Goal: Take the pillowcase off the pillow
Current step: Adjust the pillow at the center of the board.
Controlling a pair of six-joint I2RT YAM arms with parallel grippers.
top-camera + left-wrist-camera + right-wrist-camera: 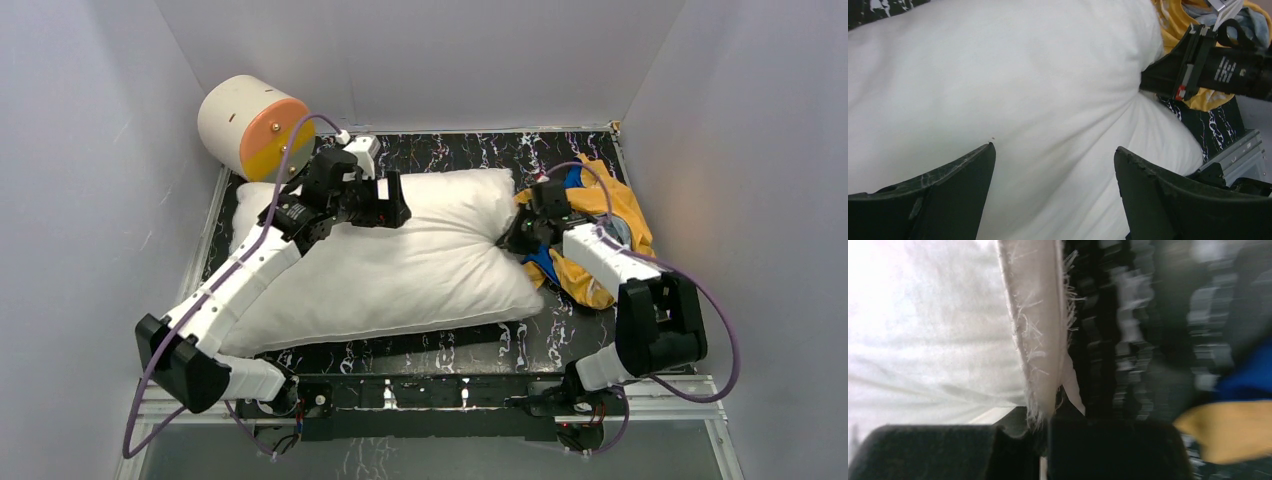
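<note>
Fabric of the pillowcase (612, 212), orange-yellow with blue showing in its folds, is bunched in a heap on the black marbled worktop (440, 345). It is pressed against the right end of the pillow (400, 270). The pillow is laid bare and white across the middle of the worktop, and none of its visible surface is covered by the case. The left fingers (398, 205) are held wide apart over the pillow's far middle part, and nothing is gripped between them. The right fingers (520, 238) are closed on the pillow's right edge. A frayed white seam (1040, 365) is pinched between them there, and the cloth is drawn into creases. A cream cylinder (235, 115) with an orange-yellow end is propped in the far left corner.
</note>
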